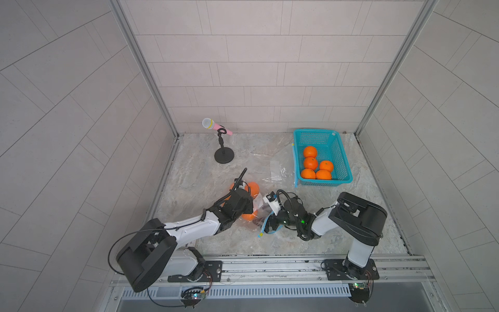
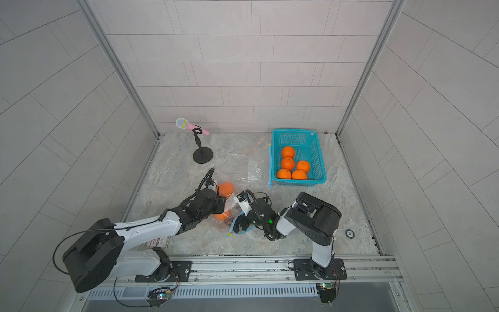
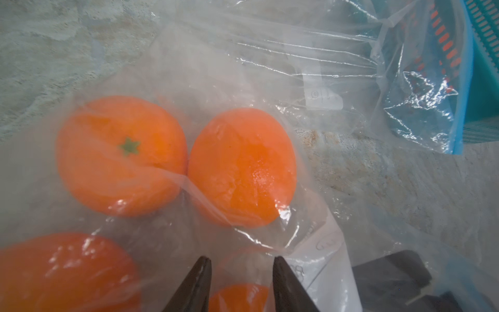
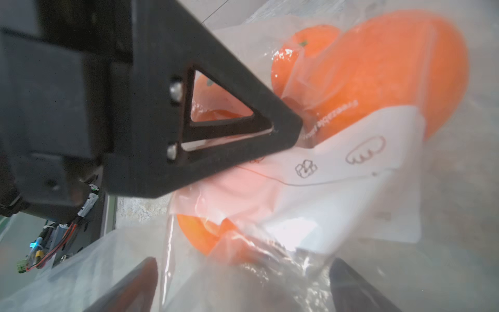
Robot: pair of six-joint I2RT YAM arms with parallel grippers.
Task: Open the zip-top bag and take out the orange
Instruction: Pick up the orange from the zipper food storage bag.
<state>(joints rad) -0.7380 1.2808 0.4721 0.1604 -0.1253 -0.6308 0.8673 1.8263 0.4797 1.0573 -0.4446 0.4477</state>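
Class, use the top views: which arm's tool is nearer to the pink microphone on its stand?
Left. The left tool is over the bag of oranges, on the robot's side of the microphone; the right tool lies farther off, at the bag's zip end.

So the zip-top bag [image 1: 248, 226] is lying on the desk [image 1: 199, 173] near the front middle, with four oranges [image 3: 121, 156] sitting inside it. The left end effector [image 3: 240, 260] is sitting at its left side and the right end effector [image 4: 243, 263] is crowding its right end. Further back on the right, a basket [image 1: 313, 131] is holding five more oranges [image 1: 310, 163], a second bag [image 1: 278, 167] is lying just left of it, and a mic stand [image 1: 224, 156] is standing at the back left.
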